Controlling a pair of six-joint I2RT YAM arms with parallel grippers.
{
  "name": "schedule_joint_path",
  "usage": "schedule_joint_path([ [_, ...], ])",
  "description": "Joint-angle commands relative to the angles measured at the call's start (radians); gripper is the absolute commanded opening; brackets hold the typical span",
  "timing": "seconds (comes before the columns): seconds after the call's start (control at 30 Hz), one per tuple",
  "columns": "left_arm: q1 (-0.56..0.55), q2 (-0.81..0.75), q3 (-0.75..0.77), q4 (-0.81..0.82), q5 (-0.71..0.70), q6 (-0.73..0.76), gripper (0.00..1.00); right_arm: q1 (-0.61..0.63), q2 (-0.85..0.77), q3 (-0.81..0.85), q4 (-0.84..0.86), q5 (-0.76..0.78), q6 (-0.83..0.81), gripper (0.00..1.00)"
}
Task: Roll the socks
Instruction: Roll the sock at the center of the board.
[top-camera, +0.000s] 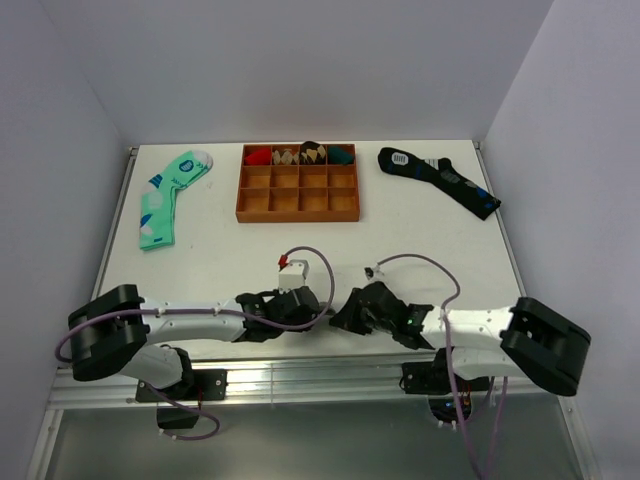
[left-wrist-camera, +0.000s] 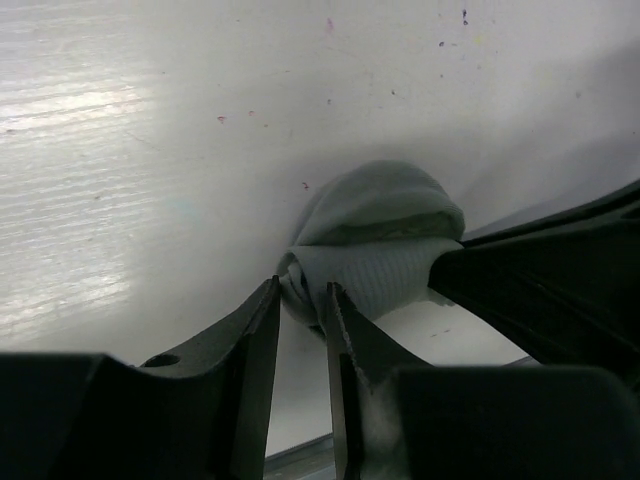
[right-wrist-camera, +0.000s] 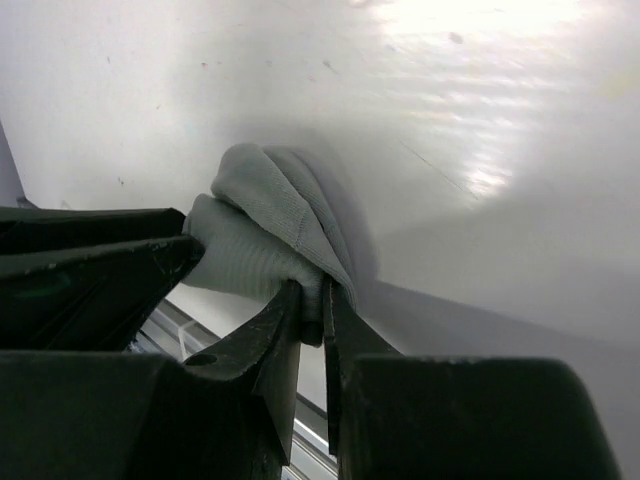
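Right hand (right-wrist-camera: 312, 297) pinches socks (right-wrist-camera: 262, 215); left hand (left-wrist-camera: 302, 298) straddles loosely.

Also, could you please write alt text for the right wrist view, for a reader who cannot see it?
The black right gripper pinches a fold of a bunched, soft light-grey knit sock bundle lying on the white table. The black left gripper meets the bundle from the left.

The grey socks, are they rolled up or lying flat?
Rolled up, not flat: the socks form a rounded wad on the table, one edge pinched by the right gripper.
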Motion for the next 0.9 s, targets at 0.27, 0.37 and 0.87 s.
schedule_joint_path([
  [0.27,0.029,-0.159,-0.088,0.092,-0.029,0.022,0.41,-0.143,0.262,0.151,-0.149,-0.248,-0.306,0.17],
  [0.37,0.039,-0.208,-0.140,0.141,-0.029,0.037,0.42,-0.178,0.293,0.199,-0.197,-0.312,-0.356,0.17],
  [0.87,0.045,-0.400,-0.452,0.638,-0.028,0.163,0.47,-0.252,0.437,0.469,-0.549,-0.455,-0.590,0.17],
])
